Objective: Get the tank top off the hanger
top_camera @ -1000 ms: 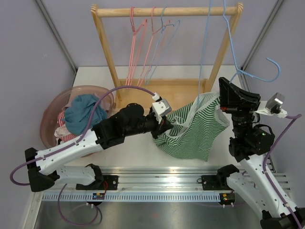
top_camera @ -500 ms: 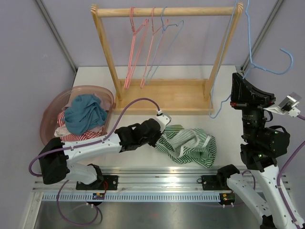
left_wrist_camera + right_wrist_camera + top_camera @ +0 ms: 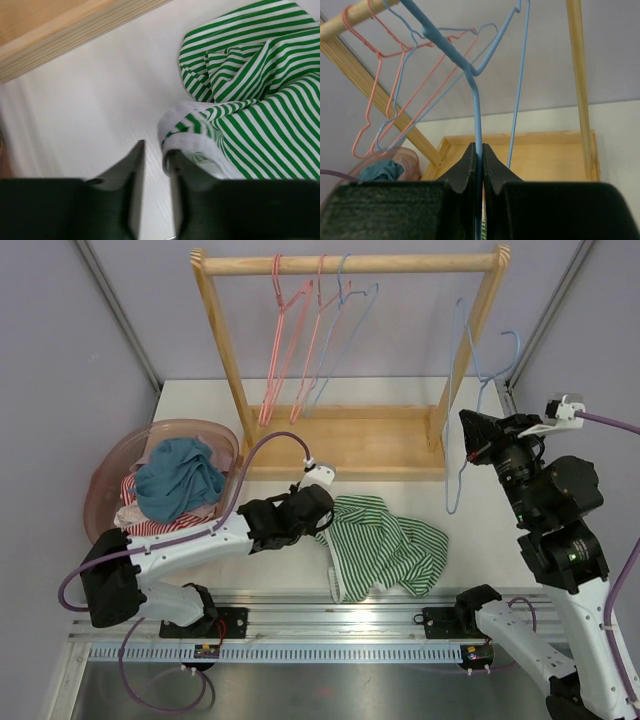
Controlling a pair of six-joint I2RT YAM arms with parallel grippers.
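Green-striped tank top (image 3: 385, 552) lies crumpled on the table (image 3: 470, 540), off the hanger, at 6 o'clock from the wooden rack (image 3: 345, 442). Left gripper (image 3: 155, 150) sits at the garment's 9 o'clock edge. Its jaws are narrowly parted with table showing between them, and the white hem lies against one finger. Right gripper (image 3: 479, 150), at the table's 3 o'clock side, has its jaws pressed onto the wire of the blue hanger (image 3: 475, 100).
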